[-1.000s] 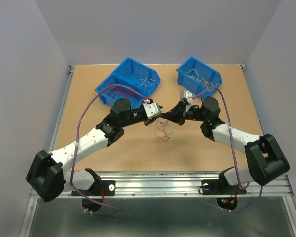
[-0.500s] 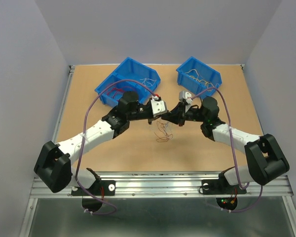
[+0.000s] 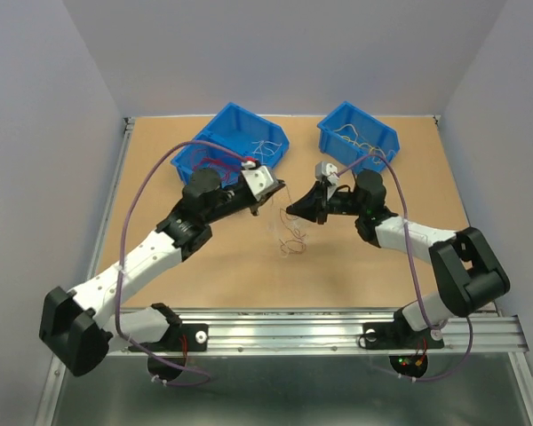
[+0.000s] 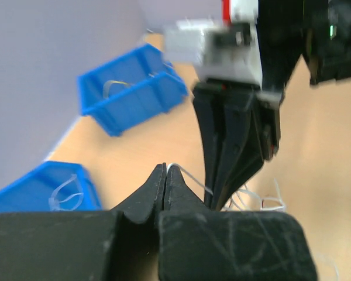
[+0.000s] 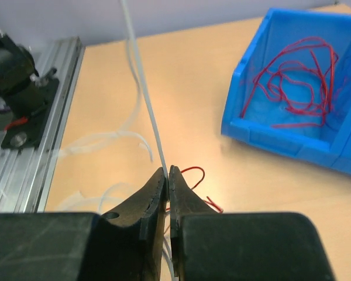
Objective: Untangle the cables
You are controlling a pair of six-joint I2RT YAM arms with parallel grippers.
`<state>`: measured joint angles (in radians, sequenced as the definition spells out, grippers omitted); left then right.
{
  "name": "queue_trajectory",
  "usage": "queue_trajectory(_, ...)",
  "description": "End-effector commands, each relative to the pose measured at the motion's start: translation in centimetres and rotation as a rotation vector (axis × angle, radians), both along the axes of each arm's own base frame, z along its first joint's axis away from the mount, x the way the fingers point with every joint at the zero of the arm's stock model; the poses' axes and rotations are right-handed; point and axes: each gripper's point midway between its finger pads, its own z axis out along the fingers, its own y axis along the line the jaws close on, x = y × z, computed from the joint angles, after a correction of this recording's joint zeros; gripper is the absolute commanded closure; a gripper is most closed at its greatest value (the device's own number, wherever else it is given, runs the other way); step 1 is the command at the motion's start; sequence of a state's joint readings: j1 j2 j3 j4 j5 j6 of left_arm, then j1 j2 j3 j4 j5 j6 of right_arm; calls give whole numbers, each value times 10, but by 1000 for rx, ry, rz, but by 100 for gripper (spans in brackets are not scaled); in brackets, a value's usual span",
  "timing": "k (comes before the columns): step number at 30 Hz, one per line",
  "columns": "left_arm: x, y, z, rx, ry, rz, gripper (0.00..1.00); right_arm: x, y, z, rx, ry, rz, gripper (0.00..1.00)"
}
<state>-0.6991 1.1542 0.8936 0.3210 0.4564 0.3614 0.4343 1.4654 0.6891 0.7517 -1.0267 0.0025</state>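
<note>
A small bunch of thin red and white cables (image 3: 290, 238) hangs and lies on the table between my two grippers. My left gripper (image 3: 274, 195) is shut on a white cable (image 4: 190, 178) right at its tips (image 4: 165, 170). My right gripper (image 3: 294, 207) is shut on a white cable (image 5: 146, 99) that runs straight up from its tips (image 5: 168, 171). A red cable loop (image 5: 193, 171) shows just behind the right jaws. In the left wrist view the right gripper (image 4: 234, 170) stands close in front, with white loops (image 4: 263, 202) beside it.
A blue double bin (image 3: 231, 146) at the back left holds red cables (image 5: 292, 82) in one part and white ones in the other. A smaller blue bin (image 3: 357, 133) at the back right holds pale and yellow cables. Loose white cables (image 5: 105, 140) lie on the table.
My left gripper has drawn back to the left and up, away from the right gripper. My right gripper has shifted slightly left. The cable bunch still hangs between them.
</note>
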Motion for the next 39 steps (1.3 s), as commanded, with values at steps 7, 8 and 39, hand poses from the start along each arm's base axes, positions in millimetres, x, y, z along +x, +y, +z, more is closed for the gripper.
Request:
queue_trajectory(7,1,144,155,-562,-249,524,100,47,26,-21,-21,72,20,90)
queue_trajectory(8,-3,164,162,-623,-267,591,100,49,27,-22,-22,81,17,90)
queue_trajectory(39,-36,69,120,-359,-247,20,100,26,18,11,60,-82,5,0)
